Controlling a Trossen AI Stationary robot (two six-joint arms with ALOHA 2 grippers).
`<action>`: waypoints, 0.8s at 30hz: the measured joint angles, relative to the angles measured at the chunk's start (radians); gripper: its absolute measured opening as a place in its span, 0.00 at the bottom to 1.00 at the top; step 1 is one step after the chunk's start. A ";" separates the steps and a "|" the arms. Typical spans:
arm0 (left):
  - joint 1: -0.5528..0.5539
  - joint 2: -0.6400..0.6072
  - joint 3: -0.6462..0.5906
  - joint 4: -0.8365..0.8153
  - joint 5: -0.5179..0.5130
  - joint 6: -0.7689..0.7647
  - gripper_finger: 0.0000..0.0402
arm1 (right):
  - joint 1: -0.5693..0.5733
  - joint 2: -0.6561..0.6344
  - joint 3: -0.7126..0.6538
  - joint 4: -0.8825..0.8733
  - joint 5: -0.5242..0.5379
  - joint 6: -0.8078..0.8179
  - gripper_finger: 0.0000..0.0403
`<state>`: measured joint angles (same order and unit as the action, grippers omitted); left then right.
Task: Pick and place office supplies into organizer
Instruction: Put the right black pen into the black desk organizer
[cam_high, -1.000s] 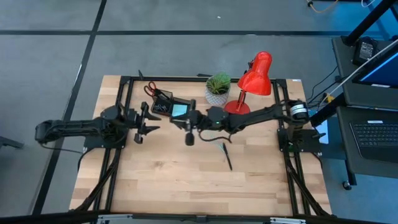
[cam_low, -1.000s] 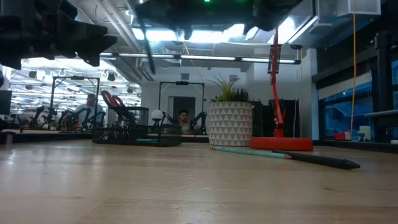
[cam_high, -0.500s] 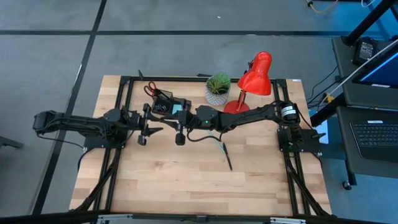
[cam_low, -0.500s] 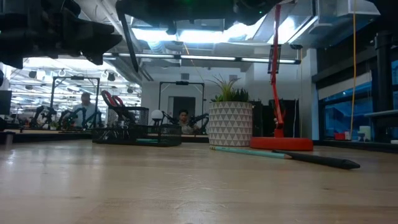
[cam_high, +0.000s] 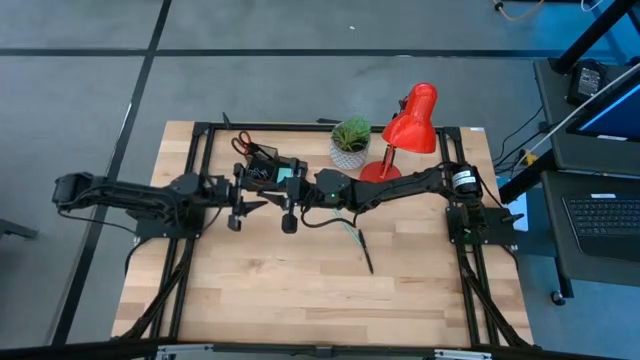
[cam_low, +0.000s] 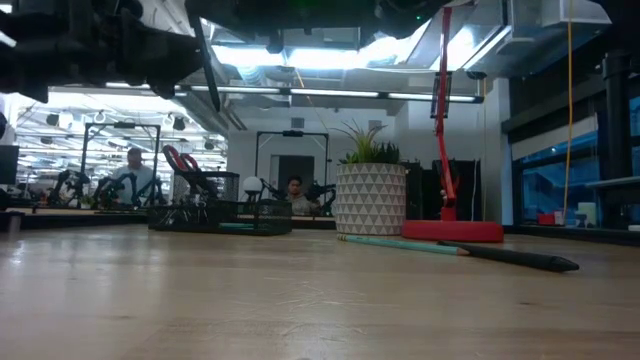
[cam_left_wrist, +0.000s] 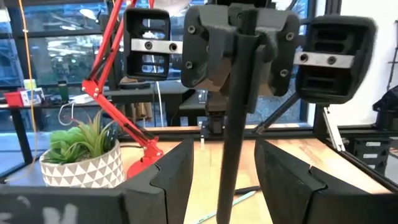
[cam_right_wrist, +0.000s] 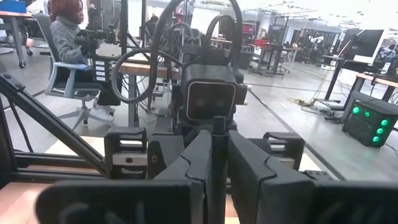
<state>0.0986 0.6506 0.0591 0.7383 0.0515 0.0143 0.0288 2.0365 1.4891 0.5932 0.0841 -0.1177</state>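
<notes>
My right gripper (cam_high: 288, 208) is shut on a thin black pen (cam_right_wrist: 216, 163) above the table's middle, just in front of the black organizer (cam_high: 268, 170). The organizer holds red-handled scissors (cam_high: 242, 144) and a light-blue notepad (cam_high: 287, 176). My left gripper (cam_high: 243, 205) faces the right one, open. In the left wrist view its fingers (cam_left_wrist: 173, 177) stand on either side of the pen (cam_left_wrist: 235, 130) without touching it. A teal pencil (cam_high: 351, 232) and another black pen (cam_high: 366, 254) lie flat on the table. My right gripper pinches the pen's upper part (cam_left_wrist: 244, 37) between its two fingers. The fingers come level from the table's right and lie across the pen. The pen hangs nearly upright, slightly tilted, below the fingers (cam_low: 207, 65), lifted clear of the table.
A potted green plant (cam_high: 350, 140) and a red desk lamp (cam_high: 408, 128) stand at the back, right of the organizer. Bare wood lies toward the near edge (cam_high: 300, 300). People sit in the room beyond (cam_right_wrist: 65, 37).
My right gripper has carried the pen toward the table's left, then held still. My left gripper has moved toward the table's right, closing in until its open fingers stand around the pen.
</notes>
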 joint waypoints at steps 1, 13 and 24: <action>0.000 0.014 0.008 -0.001 -0.004 0.000 0.41 | 0.000 0.000 0.000 0.000 0.000 0.000 0.11; 0.000 0.098 0.056 -0.001 -0.010 0.000 0.28 | 0.000 0.000 0.000 -0.021 0.000 0.000 0.11; 0.000 0.098 0.056 0.002 -0.007 0.003 0.07 | 0.000 0.000 0.000 -0.023 0.005 0.000 0.11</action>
<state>0.0986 0.7486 0.1154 0.7403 0.0444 0.0170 0.0291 2.0365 1.4891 0.5705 0.0891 -0.1174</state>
